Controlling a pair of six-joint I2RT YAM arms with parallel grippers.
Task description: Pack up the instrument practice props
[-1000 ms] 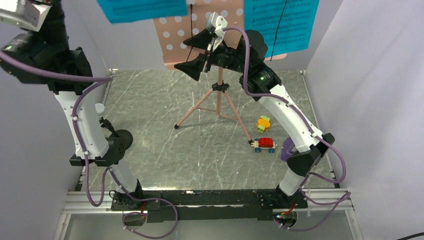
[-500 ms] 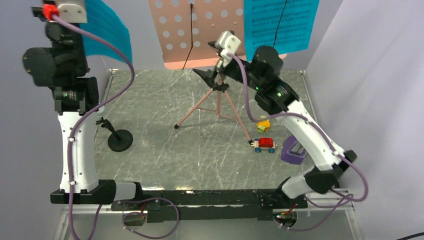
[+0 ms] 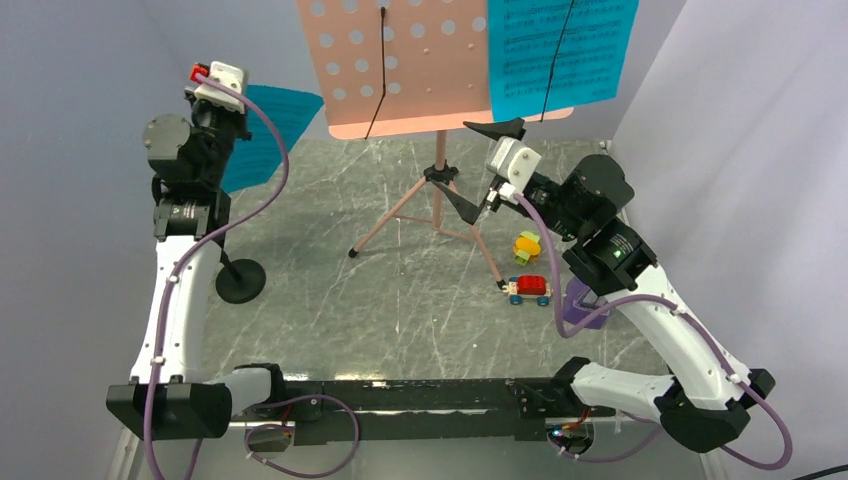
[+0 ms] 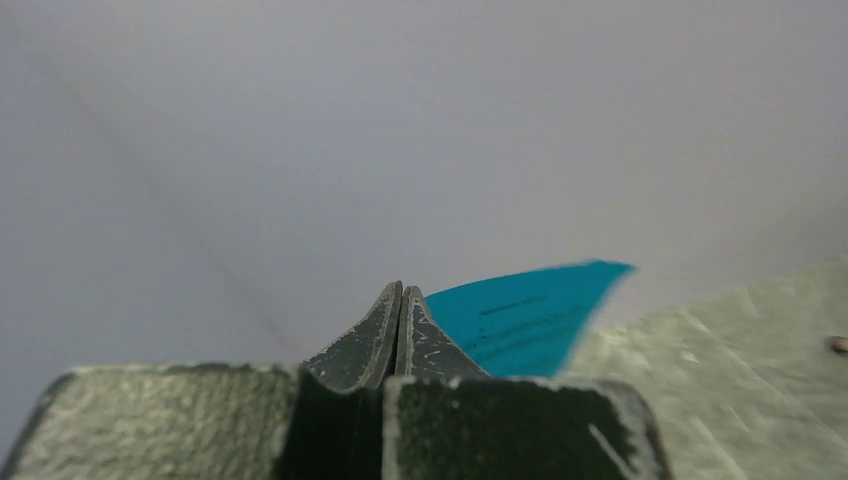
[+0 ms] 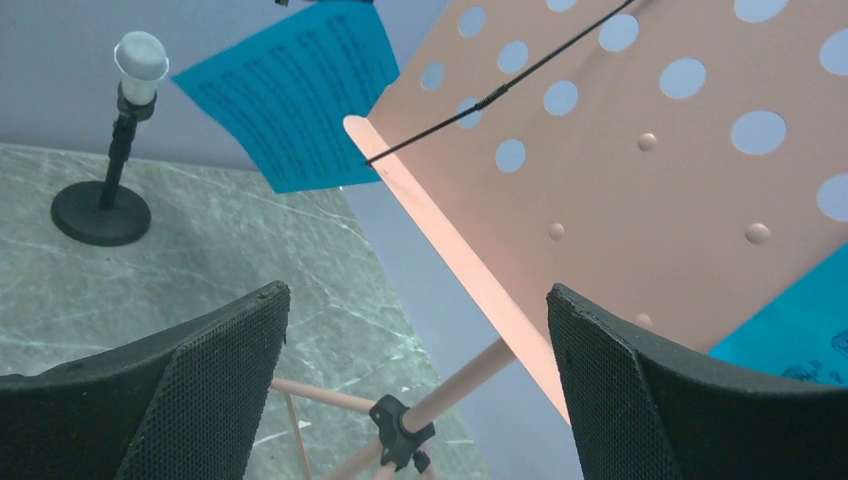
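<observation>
Between scuffed fingers, thin cyan sheet

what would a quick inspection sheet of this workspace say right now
surface: grey veined tabletop
job's things: salmon-pink music stand upright; cyan sheet-music page on its desk; second cyan page pinched in left gripper; purple metronome partly hidden behind right arm
clutter: red toy car, yellow-orange toy, toy microphone stand
grippers: left gripper shut on second cyan page; right gripper open below the stand's desk
cables: purple cables along both arms
surroundings: pale enclosure walls
</observation>
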